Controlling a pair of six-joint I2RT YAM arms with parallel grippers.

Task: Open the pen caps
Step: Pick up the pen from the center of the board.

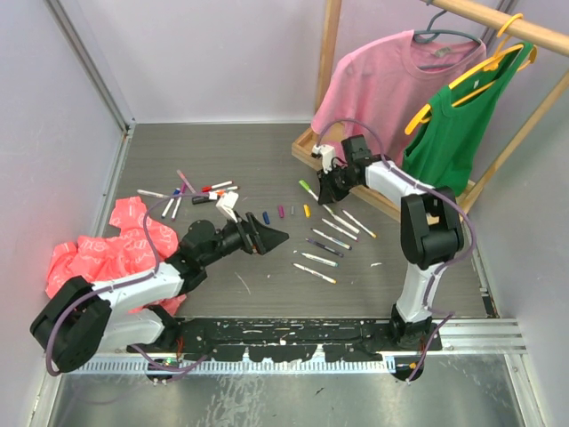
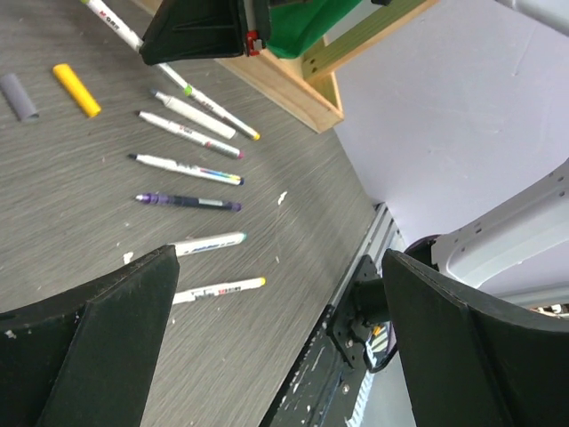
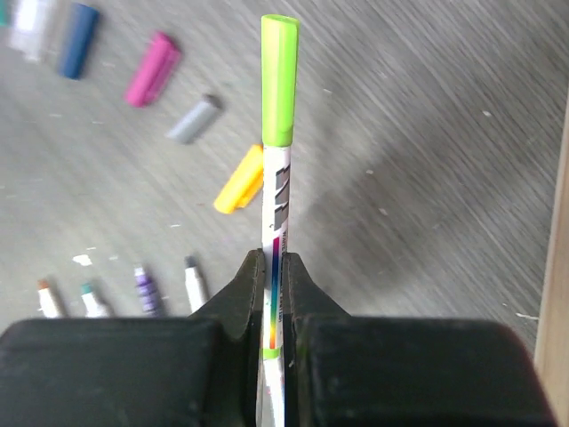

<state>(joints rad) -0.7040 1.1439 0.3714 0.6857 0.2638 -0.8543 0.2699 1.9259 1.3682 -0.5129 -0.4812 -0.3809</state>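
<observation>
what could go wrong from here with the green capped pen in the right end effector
1. The right end effector pinches the pen on its barrel, well back from the green cap. A pull on the cap may slide or swivel the pen in that narrow grip.
2. The left end effector is open and apart from the pen. Coming across, it may knock the loose yellow cap and the uncapped pens lying nearby.
</observation>
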